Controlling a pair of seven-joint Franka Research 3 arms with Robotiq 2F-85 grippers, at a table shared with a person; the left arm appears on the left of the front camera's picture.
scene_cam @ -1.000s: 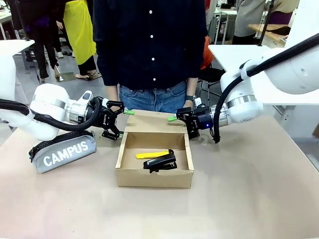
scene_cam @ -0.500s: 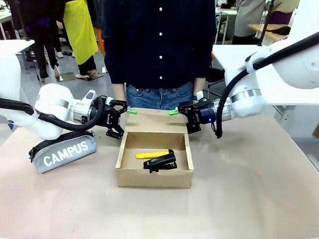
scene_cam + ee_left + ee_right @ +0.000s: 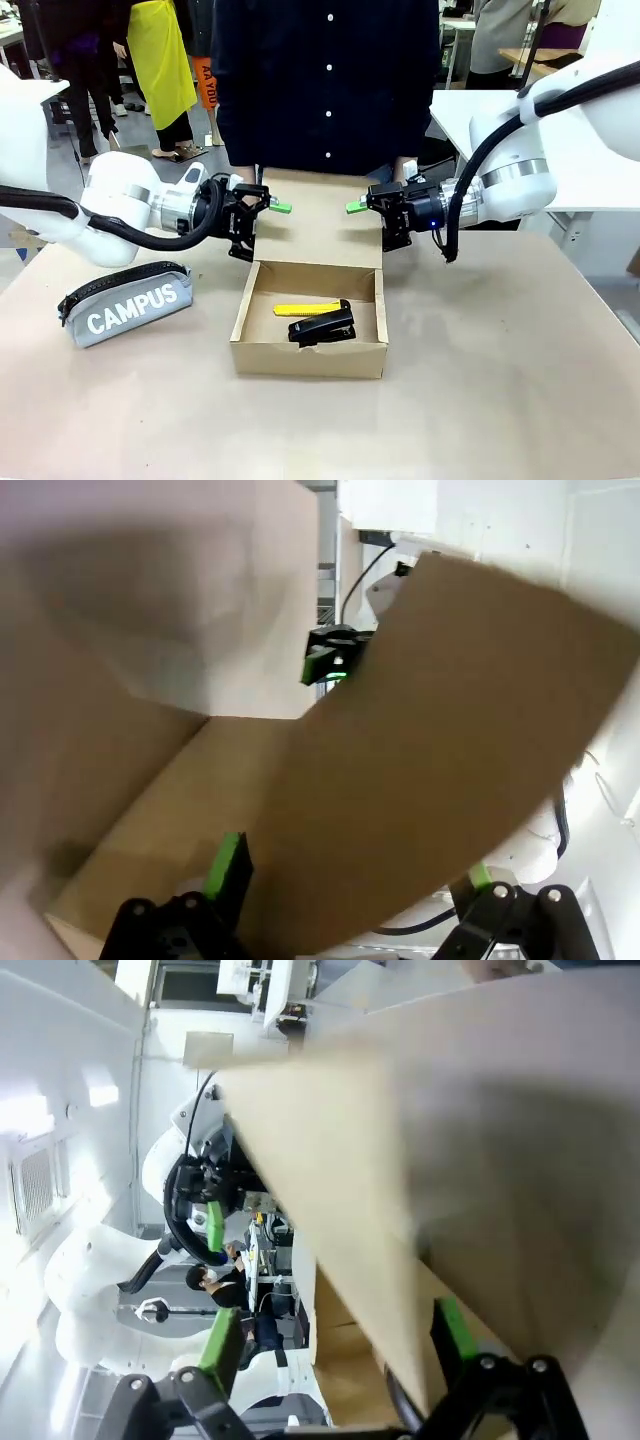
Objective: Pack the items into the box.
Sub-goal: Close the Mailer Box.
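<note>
Stapler (image 3: 322, 328) and yellow utility knife (image 3: 300, 310) side by side inside the box (image 3: 308, 358). Lid flap (image 3: 320, 225) raised at the back, each side edge between wide-spread jaws of left gripper (image 3: 262, 225), right gripper (image 3: 372, 225).

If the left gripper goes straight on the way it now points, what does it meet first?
Likely the lid flap: it rises between the left gripper's open fingers, so its edge would meet the palm.
</note>
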